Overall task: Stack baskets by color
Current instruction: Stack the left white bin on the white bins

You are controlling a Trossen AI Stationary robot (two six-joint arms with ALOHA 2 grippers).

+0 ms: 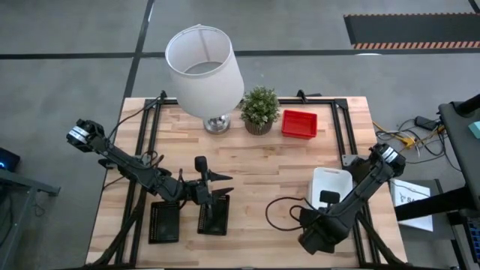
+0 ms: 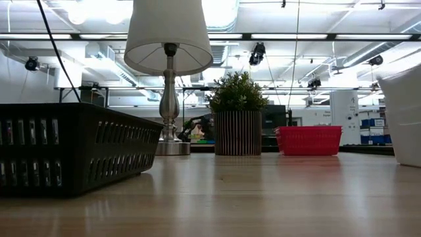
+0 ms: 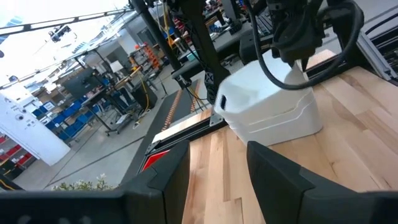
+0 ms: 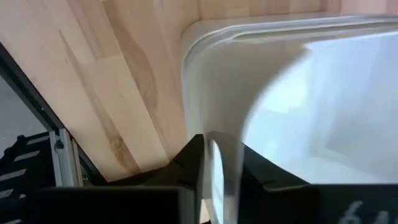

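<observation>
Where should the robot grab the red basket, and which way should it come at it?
Probably by the rim of a long side. The red basket sits flat and open side up beside the plant, near the table's far edge, so a gripper could come straight down and pinch its thin wall. The side facing away from the plant looks less crowded.

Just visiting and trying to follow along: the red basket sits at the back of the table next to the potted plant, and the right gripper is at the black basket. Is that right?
Not quite. The red basket does sit at the back beside the potted plant, but the right gripper is at the white basket, its fingers straddling the basket's wall. The right wrist view shows this. The black baskets lie on the left side, by the left arm.
</observation>
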